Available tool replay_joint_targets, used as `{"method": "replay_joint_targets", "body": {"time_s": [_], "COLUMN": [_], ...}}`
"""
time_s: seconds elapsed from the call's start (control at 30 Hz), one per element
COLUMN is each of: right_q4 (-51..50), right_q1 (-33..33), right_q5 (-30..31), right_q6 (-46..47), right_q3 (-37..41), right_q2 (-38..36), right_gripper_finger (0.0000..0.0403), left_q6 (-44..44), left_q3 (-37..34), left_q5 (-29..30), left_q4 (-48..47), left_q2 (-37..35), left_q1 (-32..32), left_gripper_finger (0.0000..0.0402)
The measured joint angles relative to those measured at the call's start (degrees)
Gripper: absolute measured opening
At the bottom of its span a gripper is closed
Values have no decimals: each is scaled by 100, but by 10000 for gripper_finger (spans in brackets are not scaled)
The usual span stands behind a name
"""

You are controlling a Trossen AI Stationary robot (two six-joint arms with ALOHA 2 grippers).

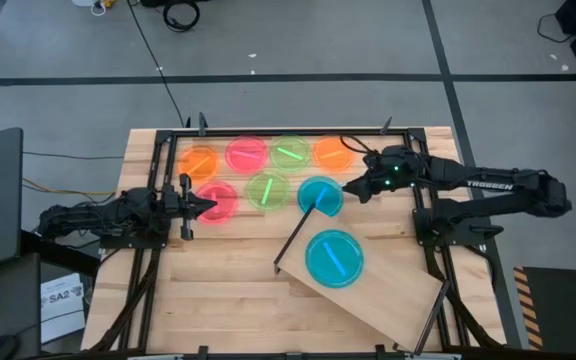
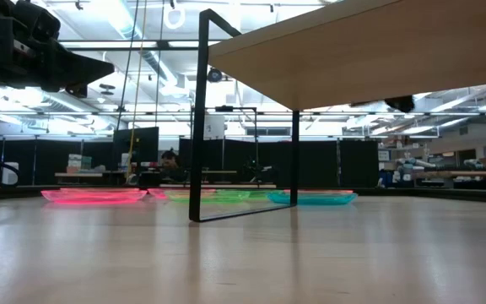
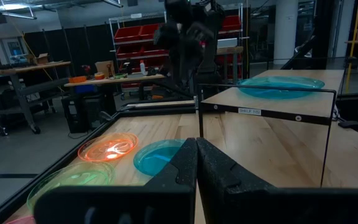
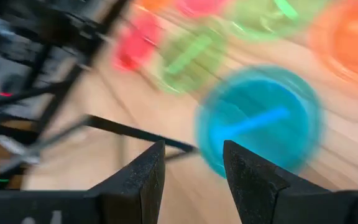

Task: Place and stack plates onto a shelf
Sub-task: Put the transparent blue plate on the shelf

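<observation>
The right gripper (image 1: 350, 187), jaws partly open, is being positioned beside the blue plate (image 1: 320, 196) near the shelf (image 1: 388, 290), for grasping it.

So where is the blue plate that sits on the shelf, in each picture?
High: blue plate lower middle, on the shelf.
Low: hidden above the shelf.
Left wrist: upper right.
Right wrist: not in it.
Shared landmark: the shelf's black leg frame.

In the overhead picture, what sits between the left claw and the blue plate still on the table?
From above, the left claw and the table's round translucent blue plastic plate have a pink plate and a green plate between them.
</observation>
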State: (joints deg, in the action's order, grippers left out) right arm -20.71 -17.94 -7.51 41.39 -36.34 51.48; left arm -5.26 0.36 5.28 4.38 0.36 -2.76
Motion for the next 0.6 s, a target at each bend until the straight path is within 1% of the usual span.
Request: {"method": "replay_joint_targets", "body": {"time_s": [0.07,0.17,0.3,0.5,0.6], "right_q4": [-345,-671,-753,-772,-736], "right_q1": [-112,-253,-396,-427,-427], "right_q5": [101,439,799,813,998], "right_q6": [11,47,130,927,1230], "right_q3": [0,0,89,450,600], "right_q2": [0,0,-4,0,0], "right_gripper_finger": [168,168,168,168,168], "left_q6": [0,2,0,2,2], "left_q3": [0,0,0,0,0], "left_q5": [0,2,2,1,2], "left_q4": [0,0,-1,0,-1], "left_q2": [2,1,1,1,1], "left_q1": [0,-2,0,-1,-1], "left_gripper_finger": [9,9,9,9,9]}}
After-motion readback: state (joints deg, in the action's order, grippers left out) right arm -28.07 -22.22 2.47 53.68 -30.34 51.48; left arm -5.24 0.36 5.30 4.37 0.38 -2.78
